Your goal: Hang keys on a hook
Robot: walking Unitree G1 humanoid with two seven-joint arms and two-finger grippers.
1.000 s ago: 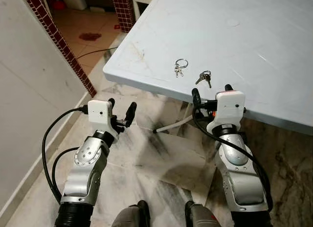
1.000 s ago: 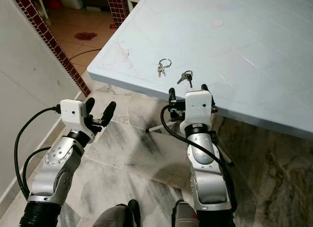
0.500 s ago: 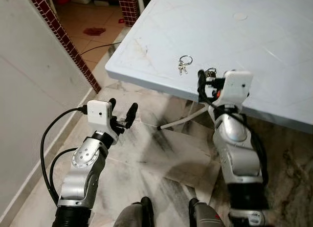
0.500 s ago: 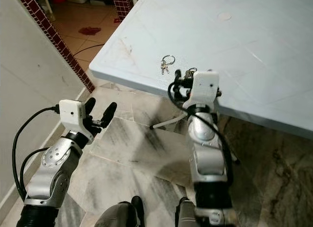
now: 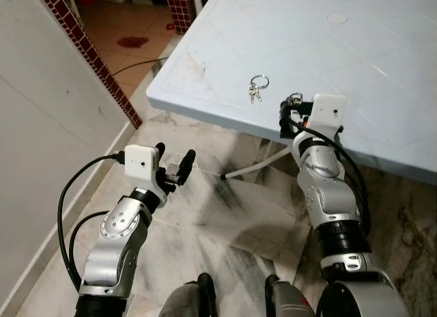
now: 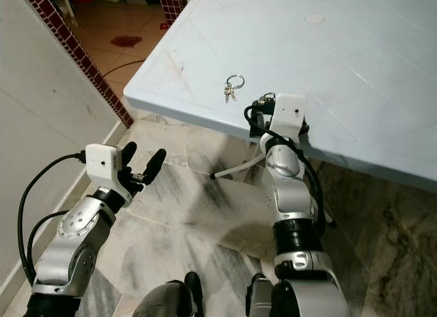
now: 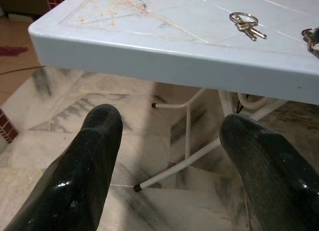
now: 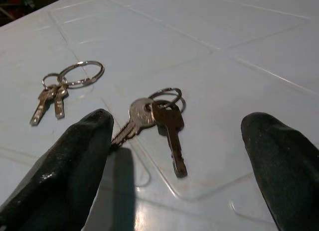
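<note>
No legible writing appears on any surface. The right gripper (image 8: pixel 174 156) is spread wide at the table (image 5: pixel 382 50) near edge, centre frame, straddling one key bunch (image 8: pixel 162 121); a second key bunch (image 5: pixel 257 88) lies just upper-left. The left gripper (image 5: pixel 174 167), fingers parted and empty, hovers over open marble floor (image 5: pixel 225 228) at lower left.

2 key bunches (image 8: pixel 164 119) (image 8: pixel 62 86) — 1 table (image 5: pixel 382 50).

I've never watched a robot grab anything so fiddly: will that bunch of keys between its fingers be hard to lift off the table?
Probably tricky. The nearer keys lie flat on the smooth table, so they may slide when nudged. Being loose on a thin ring, they would likely dangle and swing once lifted. They look small and light, so weight shouldn't matter. The right pincer stands open around them, one finger at a key's tip.
</note>
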